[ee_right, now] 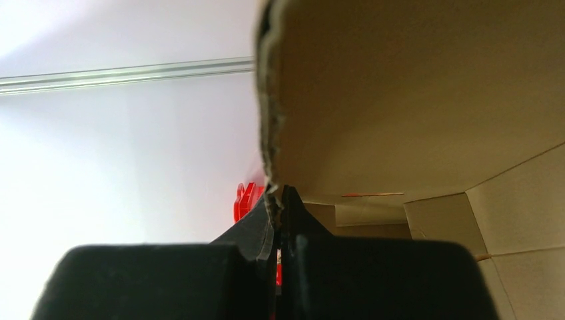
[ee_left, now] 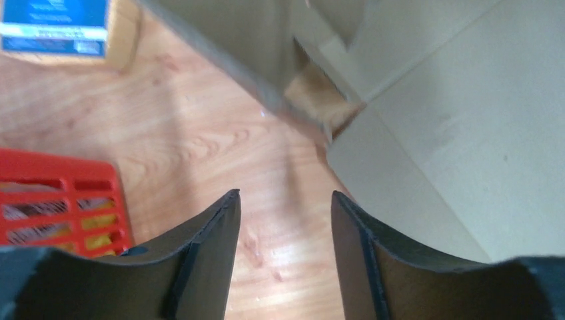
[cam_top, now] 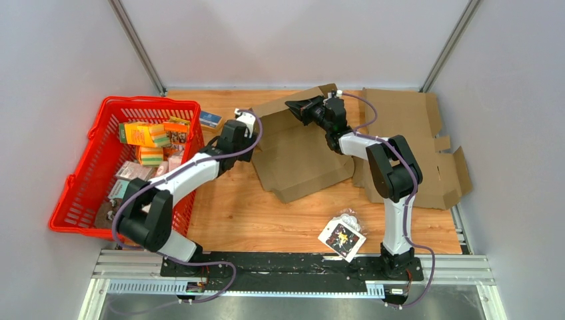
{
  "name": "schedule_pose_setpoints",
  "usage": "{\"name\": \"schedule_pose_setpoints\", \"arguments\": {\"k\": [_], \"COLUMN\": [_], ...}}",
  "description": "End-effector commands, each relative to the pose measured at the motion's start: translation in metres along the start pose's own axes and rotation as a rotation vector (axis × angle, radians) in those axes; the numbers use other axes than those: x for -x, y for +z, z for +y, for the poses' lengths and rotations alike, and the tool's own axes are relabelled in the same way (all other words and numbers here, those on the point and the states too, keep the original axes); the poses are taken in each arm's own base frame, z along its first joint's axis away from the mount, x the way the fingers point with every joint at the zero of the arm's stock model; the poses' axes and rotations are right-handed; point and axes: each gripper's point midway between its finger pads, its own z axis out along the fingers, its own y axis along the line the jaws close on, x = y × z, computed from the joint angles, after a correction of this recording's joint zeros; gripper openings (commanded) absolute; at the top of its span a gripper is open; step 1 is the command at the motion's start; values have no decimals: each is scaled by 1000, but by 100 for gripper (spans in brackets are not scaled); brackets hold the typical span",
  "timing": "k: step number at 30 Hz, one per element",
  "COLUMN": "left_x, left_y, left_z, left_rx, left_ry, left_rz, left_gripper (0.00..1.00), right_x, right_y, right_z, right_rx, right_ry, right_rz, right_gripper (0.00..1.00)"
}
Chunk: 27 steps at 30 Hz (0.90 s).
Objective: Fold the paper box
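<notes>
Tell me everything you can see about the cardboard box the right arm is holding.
The cardboard box is plain brown corrugated board, unprinted, mostly a flat cut sheet with creases and flaps. It lies mid-table on the wooden table, and its right corner seems to overlap a second flat sheet. Its far flap is raised, its edge pinched by the shut right gripper. The open left gripper hovers by its left edge with nothing between its fingers.

Setting looked like a robotics lab cell: wooden bench [cam_top: 266,220] enclosed by plain white panels [cam_top: 293,40] on aluminium posts [cam_top: 136,43]; left arm [cam_top: 180,177] and right arm [cam_top: 393,173] bolted to an extrusion rail [cam_top: 293,270].
</notes>
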Motion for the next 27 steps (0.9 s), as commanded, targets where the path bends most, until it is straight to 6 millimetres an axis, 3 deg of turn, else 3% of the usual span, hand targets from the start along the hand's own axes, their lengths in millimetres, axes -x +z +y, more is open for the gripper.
{"name": "schedule_pose_setpoints", "arguments": {"k": [1, 2, 3, 5, 6, 7, 8, 10, 11, 12, 14, 16, 20, 24, 27], "left_x": [17, 23, 16, 6, 19, 14, 12, 34, 32, 47, 45, 61, 83, 100, 101], "left_y": [-26, -33, -31, -21, -19, -14, -6, 1, 12, 14, 26, 31, 35, 40, 42], "left_z": [-16, -13, -3, 16, 19, 25, 27, 27, 27, 22, 24, 21, -4, -18, -26], "left_rx": [-143, -139, -79, 10, 11, 21, 36, 19, 7, -33, -22, -44, -178, -244, -264], "left_ry": [-7, -22, -36, -82, -99, -102, -99, -89, -81, -66, -20, 5, 22, -5, -59], "left_rz": [-176, -215, -208, -160, -166, -127, -110, -167, -152, -173, -143, -196, -274, -318, -328], "left_gripper": [73, 74, 74, 67, 63, 63, 64, 72, 74, 75, 75, 76, 75, 58, 49], "right_x": [3, 3, 2, 2, 2, 1, 0, 0, 0, 0, -2, -4, -8, -12, -15], "right_y": [-4, -4, -4, -4, -4, -4, -5, -5, -5, -4, -3, -2, 1, 3, 2], "right_z": [-1, -2, -1, -2, 0, 0, 1, 2, 2, 3, 3, 3, -1, -4, -5], "right_rx": [-12, -12, -10, -12, -10, -10, -7, -9, -7, -4, -1, -1, -7, -5, -6], "right_ry": [-30, -27, -28, -26, -25, -26, -27, -30, -29, -26, -24, -21, -16, 15, 22], "right_rz": [-13, -13, -10, -10, -11, -8, -7, -7, -5, -4, 5, 12, 19, 33, 33], "right_gripper": [0, 0, 0, 0, 0, 0, 0, 0, 0, 0, 0, 0, 0, 0, 0]}}
